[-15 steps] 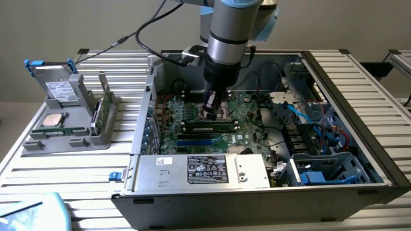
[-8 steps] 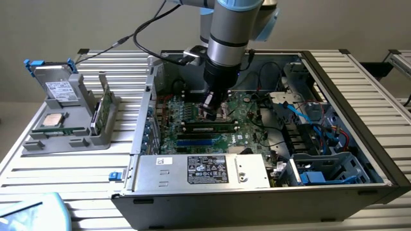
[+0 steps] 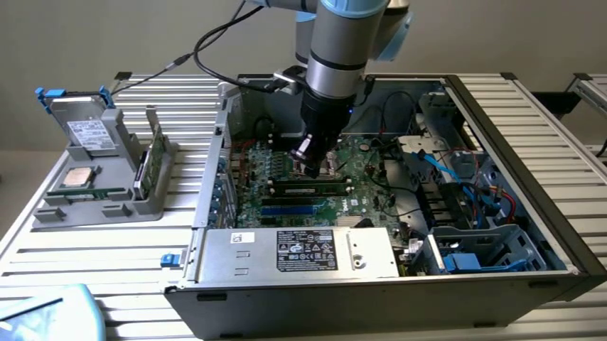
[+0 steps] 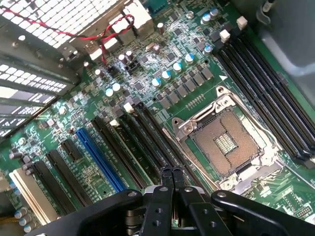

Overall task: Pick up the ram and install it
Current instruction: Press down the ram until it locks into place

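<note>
Arm: reaching down from the top middle of the exterior view into the open computer case (image 3: pixel 531 234), wrist almost straight up and down.
Gripper: there it is (image 3: pixel 311 165), low over the motherboard (image 3: pixel 284 202) near the frame's centre. In the wrist view the two black fingers (image 4: pixel 166 179) stand pressed together at the bottom middle, tips just above the board.
Grip: jaws fully closed, nothing visible between them, so no hold on anything.
Ram: a long green stick with dark chips (image 3: pixel 305 190) standing on edge in one of the slots in the middle of the case, just below the gripper's tip in the exterior view.
Gripper to ram: very near, right above it. Whether they touch I cannot tell.
Memory slots: long dark slots (image 4: pixel 142 142) run diagonally across the wrist view's centre, the fingertips right at their lower end. More dark slots (image 4: pixel 266 98) sit at the right of that picture.
Processor socket: open metal frame with a gold pin field (image 4: pixel 227 142), centre right in the wrist view, just beside the fingers.
Blue slot: bright blue connector (image 4: pixel 98 157) at lower left in the wrist view.
Parts tray: grey holder (image 3: pixel 95 202) on the slatted table (image 3: pixel 85 249) at the left of the exterior view, well apart from the case.
Power supply: silver box with a label (image 3: pixel 303 250) along the case's front edge.
</note>
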You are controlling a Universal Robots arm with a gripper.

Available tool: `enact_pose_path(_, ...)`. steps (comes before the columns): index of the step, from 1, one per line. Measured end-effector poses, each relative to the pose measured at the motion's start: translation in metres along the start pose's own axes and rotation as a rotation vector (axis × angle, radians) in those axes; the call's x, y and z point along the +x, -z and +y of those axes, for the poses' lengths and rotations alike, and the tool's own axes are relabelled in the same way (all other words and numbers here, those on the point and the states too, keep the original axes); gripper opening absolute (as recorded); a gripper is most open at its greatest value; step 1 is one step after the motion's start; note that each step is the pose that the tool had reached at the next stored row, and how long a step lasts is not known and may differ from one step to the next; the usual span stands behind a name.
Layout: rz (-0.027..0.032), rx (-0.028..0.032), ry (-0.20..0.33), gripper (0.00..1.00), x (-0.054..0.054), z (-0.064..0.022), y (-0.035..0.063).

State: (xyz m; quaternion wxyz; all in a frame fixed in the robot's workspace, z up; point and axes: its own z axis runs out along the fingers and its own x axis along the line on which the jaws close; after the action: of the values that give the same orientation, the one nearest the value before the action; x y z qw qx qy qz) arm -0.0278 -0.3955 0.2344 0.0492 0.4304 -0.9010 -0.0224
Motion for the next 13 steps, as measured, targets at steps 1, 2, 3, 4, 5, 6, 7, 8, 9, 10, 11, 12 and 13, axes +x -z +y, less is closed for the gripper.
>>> enact_pose_path(1, -0.0013, -0.0010, -0.015, 0.10, 0.0000, 0.0000, 0.0000)
enact_pose_path(2, -0.0025, -0.0020, -0.030, 0.10, 0.0000, 0.0000, 0.0000)
enact_pose_path(3, -0.0037, -0.0029, -0.044, 0.10, 0.0000, 0.0000, 0.0000)
enact_pose_path(4, -0.0050, -0.0035, -0.056, 0.10, 0.0000, 0.0000, 0.0000)
enact_pose_path(5, -0.0068, -0.0036, -0.069, 0.10, 0.0000, 0.0000, 0.0000)
enact_pose_path(6, -0.0089, -0.0031, -0.081, 0.10, 0.0000, -0.0001, 0.0000)
enact_pose_path(7, -0.0115, -0.0021, -0.092, 0.10, 0.0000, -0.0001, 0.0000)
enact_pose_path(8, -0.0146, -0.0003, -0.103, 0.10, 0.0000, 0.0000, 0.0000)
enact_pose_path(9, -0.0180, 0.0020, -0.113, 0.10, -0.0001, 0.0000, 0.0000)
enact_pose_path(10, -0.0218, 0.0047, -0.123, 0.10, -0.0001, 0.0000, 0.0000)
enact_pose_path(11, -0.0260, 0.0076, -0.133, 0.10, -0.0002, 0.0001, 0.0000)
enact_pose_path(12, -0.0300, 0.0104, -0.144, 0.10, -0.0002, 0.0001, 0.0000)
enact_pose_path(13, -0.0339, 0.0131, -0.155, 0.10, -0.0002, 0.0002, 0.0000)
